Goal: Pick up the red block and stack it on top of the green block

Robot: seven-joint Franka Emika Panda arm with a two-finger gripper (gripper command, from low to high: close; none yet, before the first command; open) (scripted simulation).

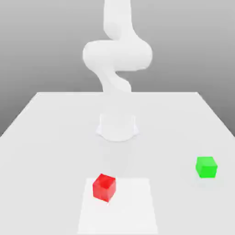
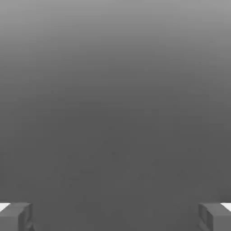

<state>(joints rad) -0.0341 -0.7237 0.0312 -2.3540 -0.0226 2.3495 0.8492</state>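
Exterior view: I see red block (image 1: 104, 187) on table (image 1: 50, 137), green block (image 1: 206, 167) well apart twd view's right. Hand cam: gripper (image 2: 115, 216) fingers spread wide, nothing btwn.

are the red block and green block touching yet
Apart. The exterior view shows the red block near the front of the table and the green block off to that view's right, with bare tabletop between them.
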